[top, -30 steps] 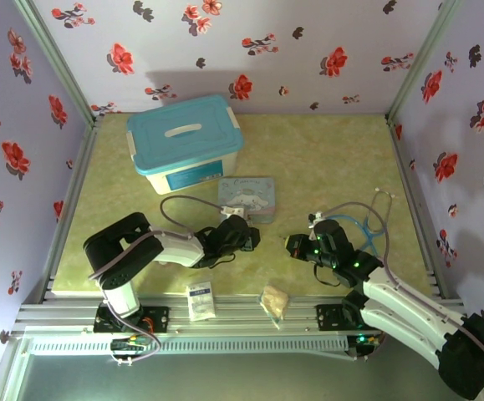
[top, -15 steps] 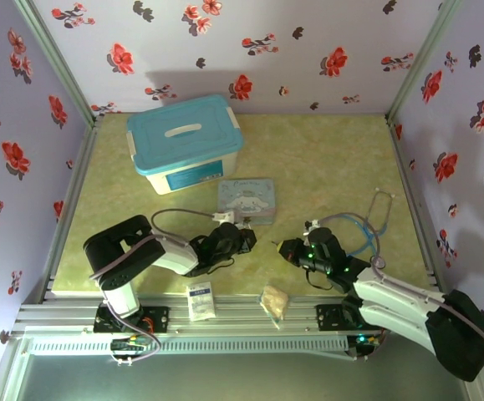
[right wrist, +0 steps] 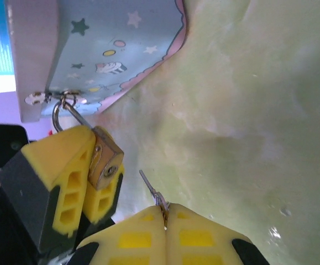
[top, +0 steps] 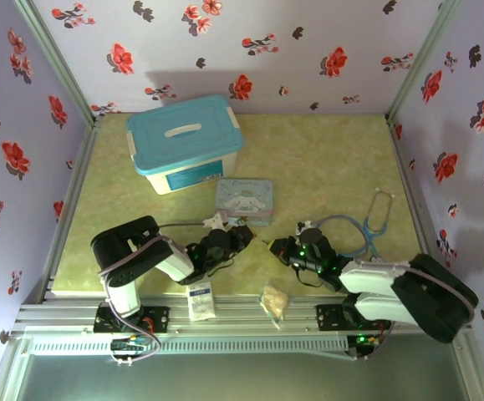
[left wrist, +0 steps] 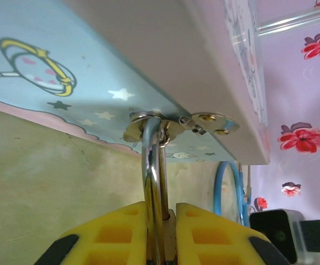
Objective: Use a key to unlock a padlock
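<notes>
My left tool [left wrist: 161, 221] held the small brass padlock [right wrist: 105, 161]; my right tool [right wrist: 166, 218] pinched the thin silver key [right wrist: 150, 186], not in yet.

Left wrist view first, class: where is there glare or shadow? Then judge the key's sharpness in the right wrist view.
Left wrist view: glare streaks down the shackle, and shadow lies on the tin under its lid; right wrist view: the key and padlock are crisp.

Two white-and-black arms, the left arm [top: 168, 257] trailing a grey cable [top: 118, 267], the right arm [top: 375, 276] dotted with green lights [top: 306, 248], carry yellow slotted fingers [right wrist: 143, 240].
</notes>
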Controlling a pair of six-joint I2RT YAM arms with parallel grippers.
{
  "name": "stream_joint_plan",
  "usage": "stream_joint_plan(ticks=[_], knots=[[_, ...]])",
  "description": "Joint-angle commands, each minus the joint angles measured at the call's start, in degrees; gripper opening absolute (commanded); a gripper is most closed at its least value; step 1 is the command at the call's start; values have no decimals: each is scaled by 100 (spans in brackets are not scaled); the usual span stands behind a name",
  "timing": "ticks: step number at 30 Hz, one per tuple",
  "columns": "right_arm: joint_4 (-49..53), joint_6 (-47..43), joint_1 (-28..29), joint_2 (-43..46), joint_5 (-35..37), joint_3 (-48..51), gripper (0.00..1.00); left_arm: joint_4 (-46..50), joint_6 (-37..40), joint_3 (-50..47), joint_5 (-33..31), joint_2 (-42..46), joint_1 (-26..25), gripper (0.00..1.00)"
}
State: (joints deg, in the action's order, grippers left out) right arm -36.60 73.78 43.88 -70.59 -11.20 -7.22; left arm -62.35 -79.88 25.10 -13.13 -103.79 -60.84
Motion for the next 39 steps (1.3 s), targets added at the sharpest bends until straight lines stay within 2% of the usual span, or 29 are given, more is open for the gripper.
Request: stream_joint_plan(ticks=[1, 6, 16, 27, 39], knots=[[-1255, 387, 74, -510, -91, -38, 0, -851, -374, -82, -281, -152, -38, 0], [-1544, 369, 213, -767, 6, -79, 0, -844, -404, -160, -388, -94, -49, 0], [-337, -76, 355, 52, 202, -183, 0, -1147, -664, -182, -476, -238, -60, 0], [-1195, 55, 474, -508, 283, -218, 0, -1157, -819, -137, -373, -142, -86, 0], [-1151, -31, 466, -481, 390, -131, 0, -1172, -863, -93, -349, -81, -154, 0]])
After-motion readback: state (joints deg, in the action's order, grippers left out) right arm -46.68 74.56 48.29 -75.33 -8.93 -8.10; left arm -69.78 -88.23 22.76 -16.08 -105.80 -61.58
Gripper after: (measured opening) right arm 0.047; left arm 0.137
